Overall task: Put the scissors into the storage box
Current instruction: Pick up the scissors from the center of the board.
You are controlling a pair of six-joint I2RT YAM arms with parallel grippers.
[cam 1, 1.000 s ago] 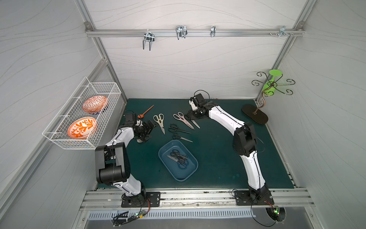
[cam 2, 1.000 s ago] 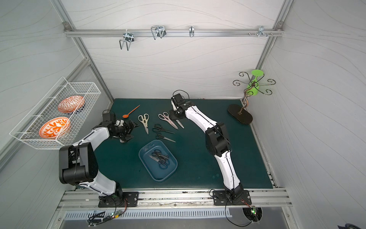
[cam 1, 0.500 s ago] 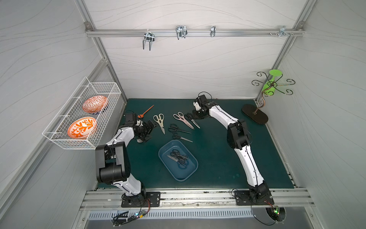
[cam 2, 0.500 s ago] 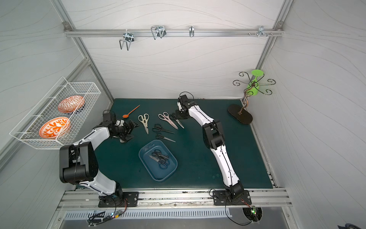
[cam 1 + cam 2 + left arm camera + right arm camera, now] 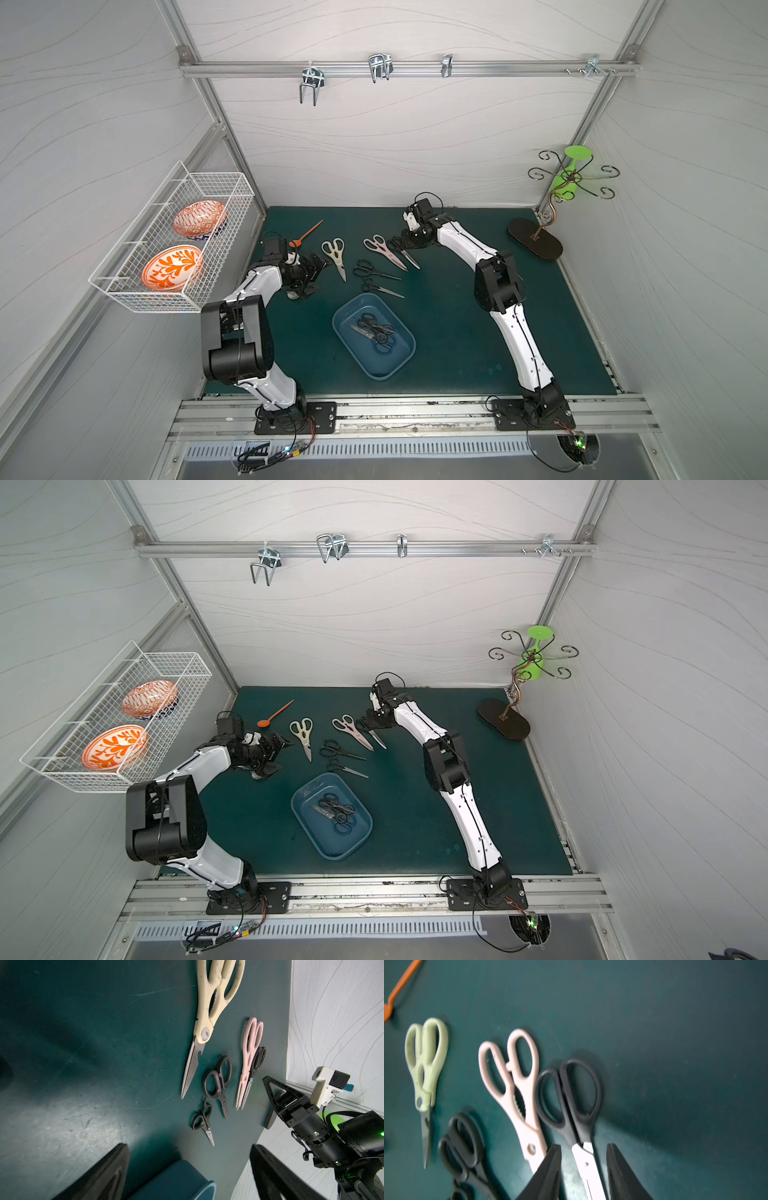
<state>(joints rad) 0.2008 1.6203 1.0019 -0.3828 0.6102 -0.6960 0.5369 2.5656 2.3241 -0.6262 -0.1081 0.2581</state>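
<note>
A dark green mat point(image 5: 457, 332) covers the floor, with white walls point(image 5: 395, 145) all around. Five scissors point(image 5: 376, 270) lie on the mat near the back. More lie in the blue box point(image 5: 388, 365), nearer the front. The right gripper point(image 5: 584, 1145) is partly open around a black pair point(image 5: 572, 1126), with a gap on each side of the blade. The left gripper point(image 5: 187, 1147) is wide open and holds nothing.

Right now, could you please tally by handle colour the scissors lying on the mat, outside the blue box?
Cream-handled scissors: 1
Pink-handled scissors: 1
Black-handled scissors: 3
Total: 5
</note>
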